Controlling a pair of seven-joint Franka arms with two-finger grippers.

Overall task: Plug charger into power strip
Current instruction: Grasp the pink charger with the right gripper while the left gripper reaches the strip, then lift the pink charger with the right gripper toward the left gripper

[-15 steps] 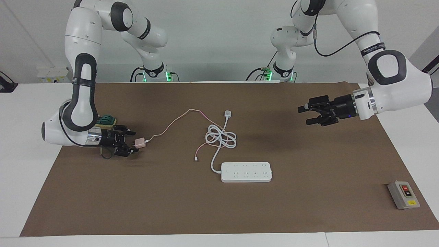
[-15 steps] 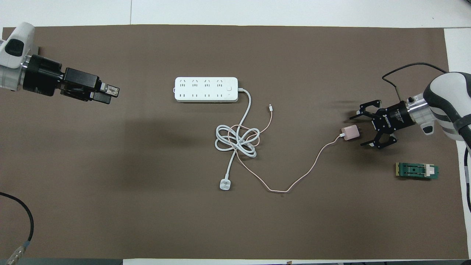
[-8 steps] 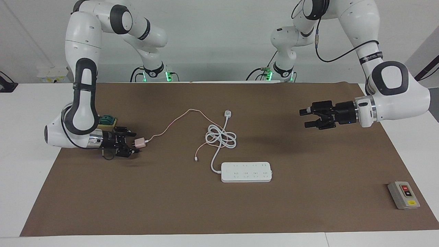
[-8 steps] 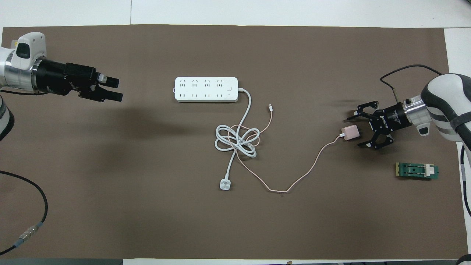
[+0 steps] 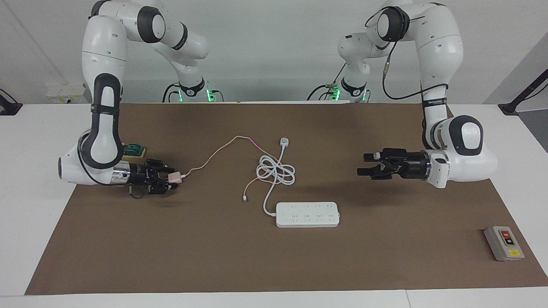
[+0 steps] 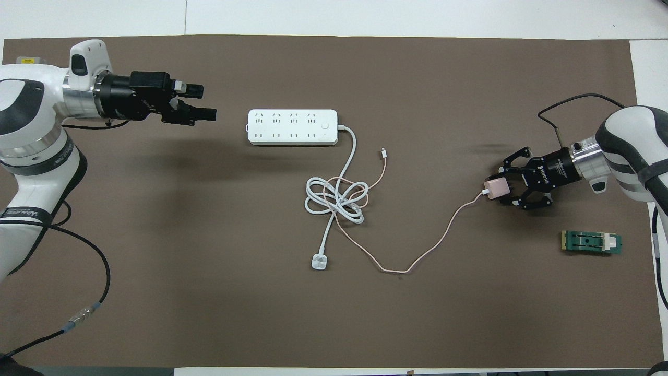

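The pale-pink charger [image 5: 174, 178] [image 6: 496, 186] lies on the brown mat toward the right arm's end of the table. My right gripper [image 5: 170, 180] [image 6: 502, 188] lies low and is closing on it from the side. The charger's thin pink cable [image 6: 417, 256] trails to the coiled cords at mid-table. The white power strip [image 5: 307, 214] [image 6: 292, 126] lies flat, sockets up, farther from the robots than the coil. My left gripper [image 5: 362, 164] [image 6: 207, 101] hovers open and holds nothing. It is over the mat, beside the strip's end toward the left arm's side.
The strip's thick white cord [image 5: 276, 171] [image 6: 334, 201] is looped with the pink cable and ends in a small white plug [image 5: 284, 141] [image 6: 319, 261]. A green part [image 5: 134, 149] [image 6: 591, 243] lies near the right arm. A grey button box [image 5: 504, 243] sits toward the left arm's end.
The right gripper's fingers have begun to close around the charger. The left arm has swung in and down, bringing its open gripper closer to the power strip's end.
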